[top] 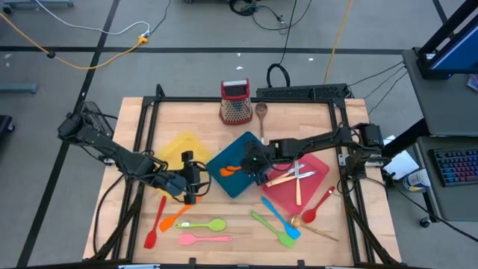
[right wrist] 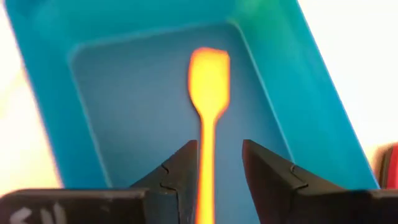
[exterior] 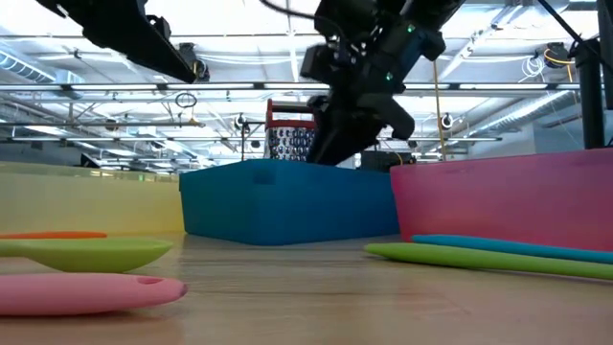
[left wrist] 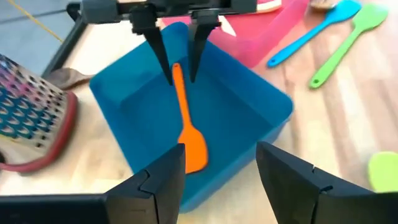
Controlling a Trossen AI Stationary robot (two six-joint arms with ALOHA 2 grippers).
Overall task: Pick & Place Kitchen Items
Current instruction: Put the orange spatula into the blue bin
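Note:
An orange spatula (top: 230,170) lies flat on the floor of the blue tray (top: 243,144), blade (left wrist: 193,149) toward the table's left. My right gripper (left wrist: 180,62) hangs open over the tray, slanting down. Its two fingers stand on either side of the spatula's handle end (right wrist: 207,162), with a gap showing beside the handle. My left gripper (top: 190,187) is open with nothing between its fingers (left wrist: 221,180). It hovers just left of the blue tray, near the yellow tray (top: 179,146).
The red tray (top: 317,183), right of the blue one, holds cutlery. Red (top: 155,224), green (top: 202,225), pink (top: 203,239) and blue (top: 280,217) utensils lie along the near side. A grater (top: 235,101) and wooden spoon (top: 261,116) stand at the far edge.

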